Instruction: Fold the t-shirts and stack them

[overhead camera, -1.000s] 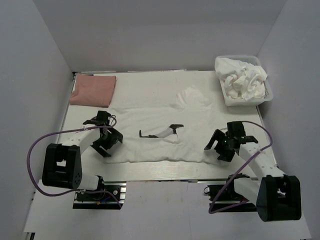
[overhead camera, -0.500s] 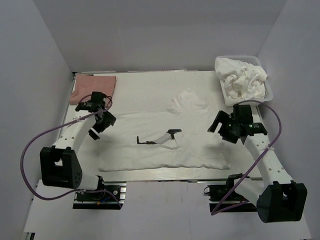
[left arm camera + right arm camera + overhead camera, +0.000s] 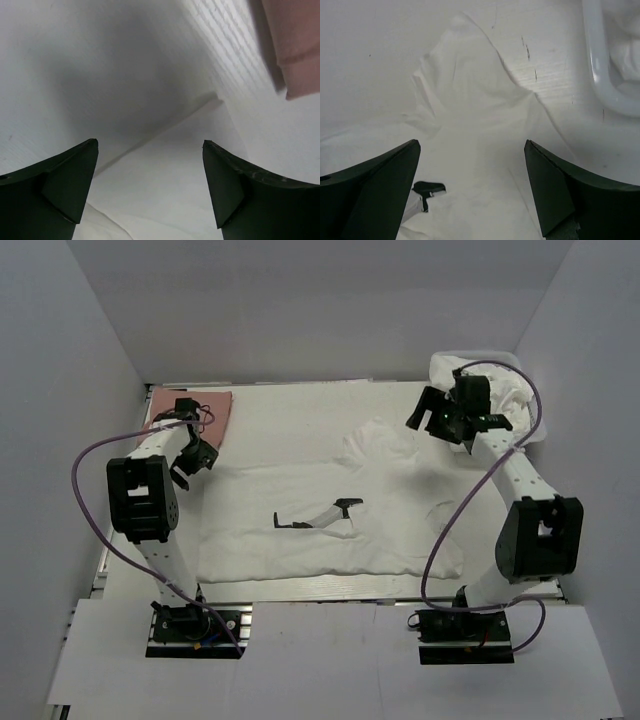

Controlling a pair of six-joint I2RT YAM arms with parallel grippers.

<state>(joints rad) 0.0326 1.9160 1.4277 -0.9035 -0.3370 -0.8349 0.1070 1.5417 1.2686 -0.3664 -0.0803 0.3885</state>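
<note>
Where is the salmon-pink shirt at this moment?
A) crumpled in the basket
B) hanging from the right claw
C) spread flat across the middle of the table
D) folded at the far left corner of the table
D: the salmon-pink shirt lies folded at the far left corner of the table, while the basket at the far right holds only crumpled white shirts.

The top external camera sits high above and behind the arm bases, looking steeply down on the whole table [image 3: 300,400] from afar; the left wrist camera is close over the table's far left, facing down between its own black fingers [image 3: 55,185] at the white t-shirt [image 3: 165,190] edge and the salmon-pink shirt [image 3: 295,45] corner; the right wrist camera rides higher, over the white t-shirt's humped part and the basket [image 3: 602,75] rim; the overhead view shares all these
</note>
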